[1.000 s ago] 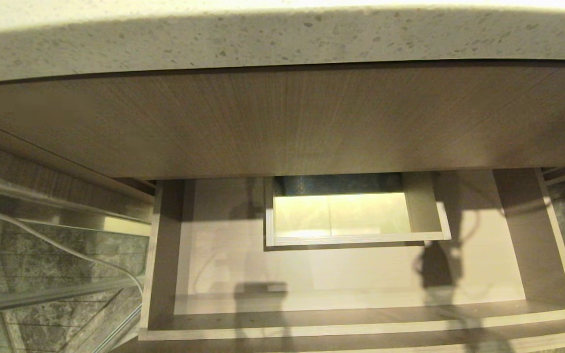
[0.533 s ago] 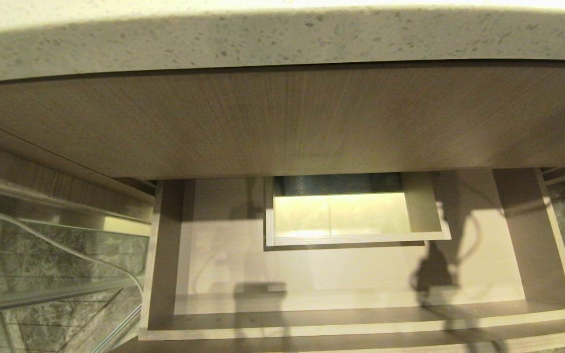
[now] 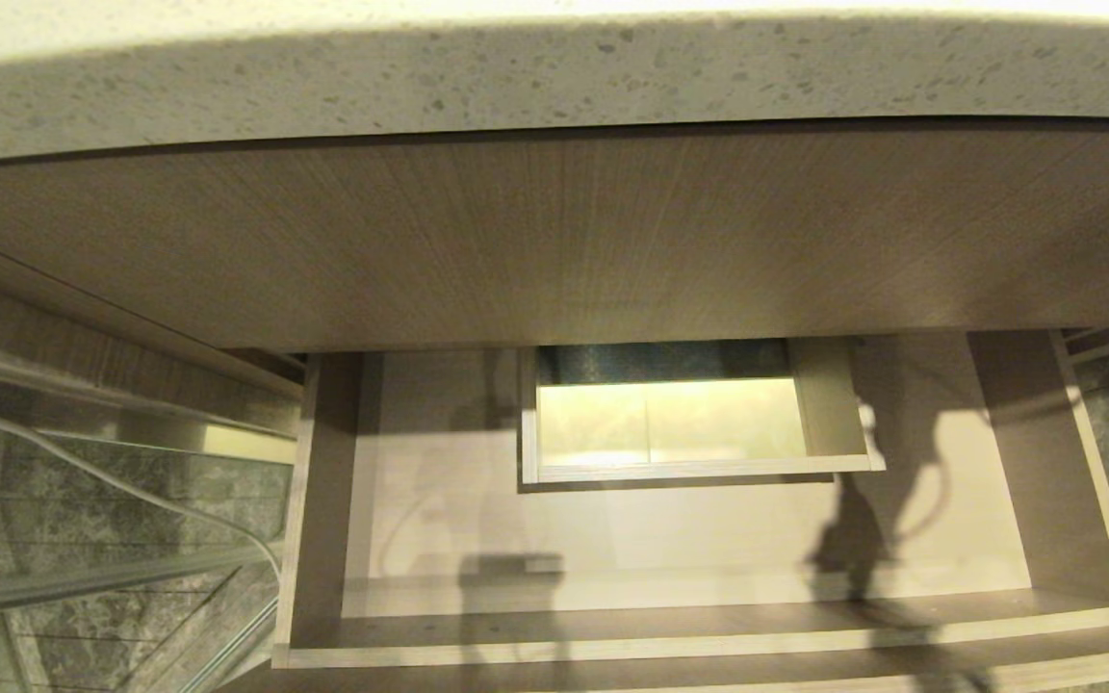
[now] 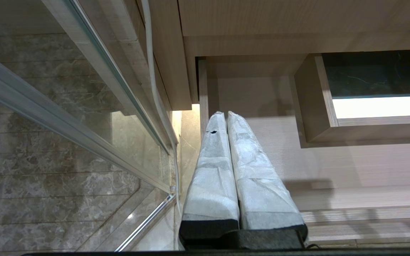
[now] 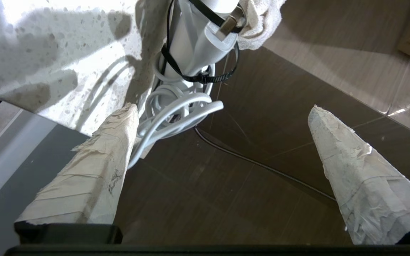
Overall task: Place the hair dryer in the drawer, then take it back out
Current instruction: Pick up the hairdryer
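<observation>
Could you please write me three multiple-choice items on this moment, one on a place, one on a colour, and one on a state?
1. Where is the hair dryer?
A. on the drawer floor
B. ahead of the right gripper, at the speckled counter's edge
C. between the left gripper's fingers

2. What colour is the tie around its bundled cord?
A. black
B. red
C. yellow

3. How do the two grippers stand?
A. both open
B. left open, right shut
C. left shut, right open

Answers:
1 B: the right wrist view shows the dryer beyond the right gripper, against the speckled counter; the drawer holds only shadows in the head view.
2 A: a black tie circles the white cord.
3 C: the left gripper has its fingers pressed together, and the right gripper's stand far apart with nothing between them.
</observation>
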Tool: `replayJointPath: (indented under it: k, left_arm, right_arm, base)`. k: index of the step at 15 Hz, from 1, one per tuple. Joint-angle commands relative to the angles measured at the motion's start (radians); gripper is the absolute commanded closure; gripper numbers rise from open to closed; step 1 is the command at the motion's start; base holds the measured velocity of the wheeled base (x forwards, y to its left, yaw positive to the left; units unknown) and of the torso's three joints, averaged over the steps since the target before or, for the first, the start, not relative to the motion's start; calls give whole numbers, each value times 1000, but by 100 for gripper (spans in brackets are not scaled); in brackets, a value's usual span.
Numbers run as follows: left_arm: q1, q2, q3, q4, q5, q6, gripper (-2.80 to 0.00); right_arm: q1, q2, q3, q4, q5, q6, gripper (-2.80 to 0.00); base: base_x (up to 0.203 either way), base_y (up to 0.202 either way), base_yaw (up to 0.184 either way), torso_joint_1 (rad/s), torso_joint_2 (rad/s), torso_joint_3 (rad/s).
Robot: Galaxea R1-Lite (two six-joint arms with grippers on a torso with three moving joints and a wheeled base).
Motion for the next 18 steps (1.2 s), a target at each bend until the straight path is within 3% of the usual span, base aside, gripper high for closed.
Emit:
replayJointPath:
  k: [1, 12, 18]
  left_arm:
    - [0, 0, 40, -2, 0, -1, 0]
    - [0, 0, 40, -2, 0, -1, 0]
    - [0, 0, 40, -2, 0, -1, 0]
  right_arm:
    - [0, 2, 2, -7, -25, 8, -280]
    - [-9, 71, 27, -72, -122, 60, -280]
    - [-10, 101, 29, -105, -125, 99, -280]
  base:
    - [0, 0, 0, 0, 0, 0]
    - [0, 0, 0, 0, 0, 0]
    - [0, 0, 0, 0, 0, 0]
